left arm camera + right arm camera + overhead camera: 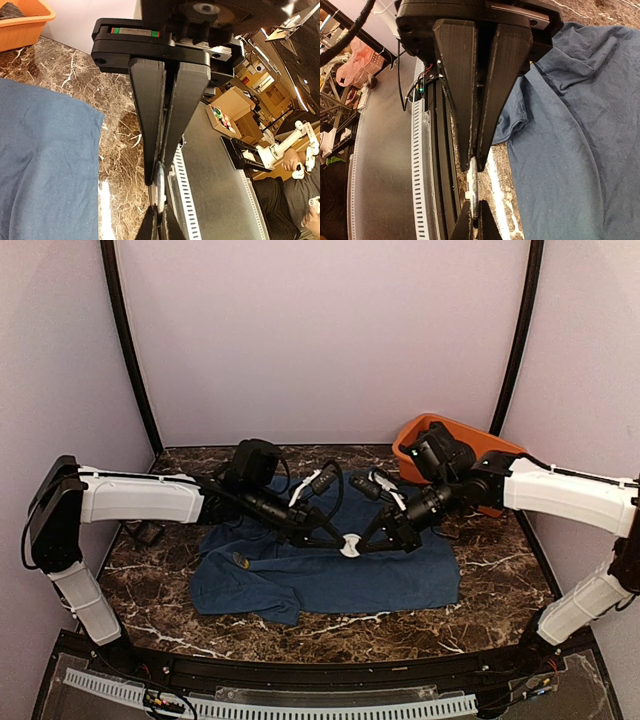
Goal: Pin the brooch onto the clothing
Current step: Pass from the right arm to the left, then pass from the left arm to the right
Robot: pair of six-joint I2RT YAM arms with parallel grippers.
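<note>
The brooch [350, 546] is a small white round disc held in the air above the middle of the clothing [330, 585], a dark blue T-shirt spread on the marble table. My left gripper [337, 540] is shut on the brooch's left edge. From the opposite side my right gripper [366, 543] is shut on its right edge. The left wrist view shows the brooch [161, 187] edge-on between my left gripper [158, 176] and the other arm's fingertips. In the right wrist view the brooch [473, 187] sits the same way at my right gripper [475, 162], with the clothing [580, 150] beside it.
An orange tub [440, 435] stands at the back right, behind the right arm, and its rim shows in the left wrist view as the tub [20, 22]. A small yellowish object [240, 560] lies on the shirt's left part. Black cables sit at the table's front edge.
</note>
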